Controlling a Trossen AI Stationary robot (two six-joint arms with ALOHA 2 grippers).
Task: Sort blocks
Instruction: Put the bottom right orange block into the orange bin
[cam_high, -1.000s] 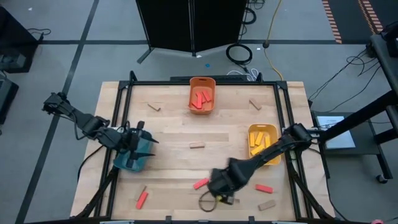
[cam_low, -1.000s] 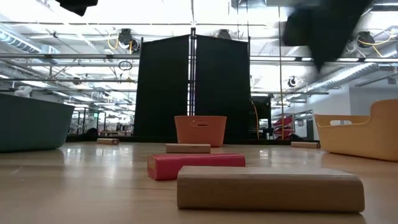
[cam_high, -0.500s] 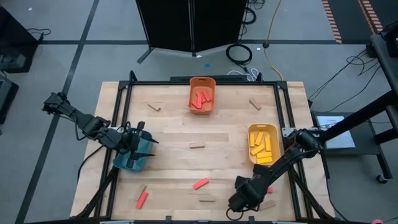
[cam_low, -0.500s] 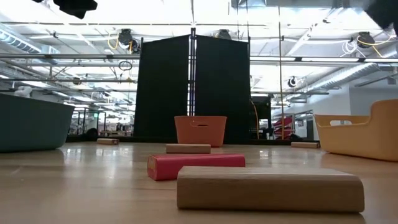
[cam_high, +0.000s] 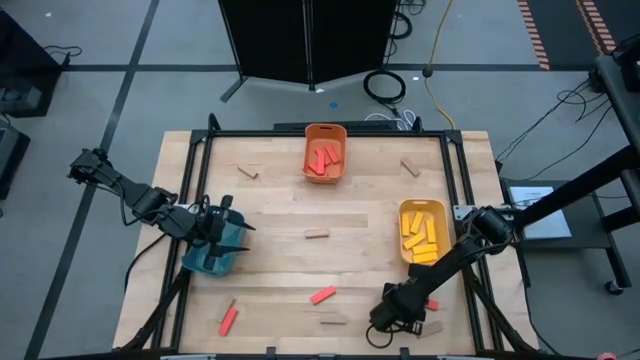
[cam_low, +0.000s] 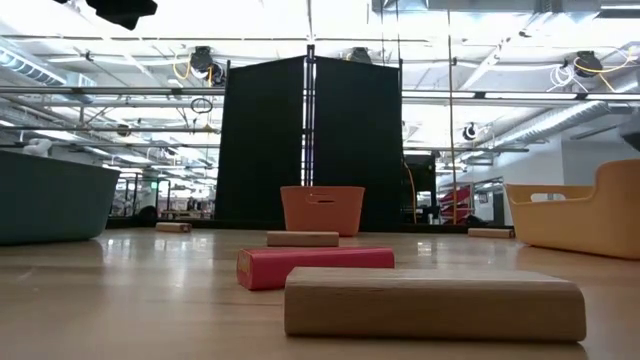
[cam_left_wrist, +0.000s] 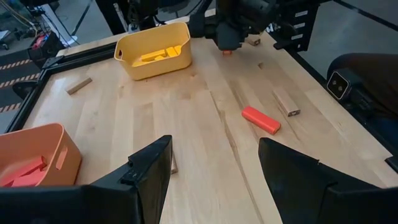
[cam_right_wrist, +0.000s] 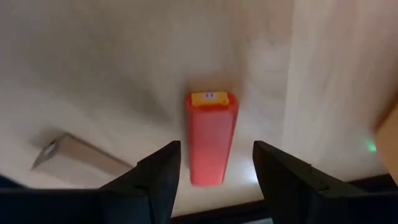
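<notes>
The right gripper (cam_right_wrist: 212, 163) hangs low over the worktop (cam_high: 280, 270) at the lower right of the high view, fingers spread either side of a red block (cam_right_wrist: 211, 138) lying flat. A tan block (cam_right_wrist: 74, 154) lies nearby. The left gripper (cam_left_wrist: 214, 163), also spread, waits over the teal bin (cam_high: 212, 256) at mid-left.

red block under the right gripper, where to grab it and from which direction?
Come straight down on the red block and pinch its two long sides at mid-length. It lies flat on the table, and the open right gripper already straddles its narrow width.
</notes>
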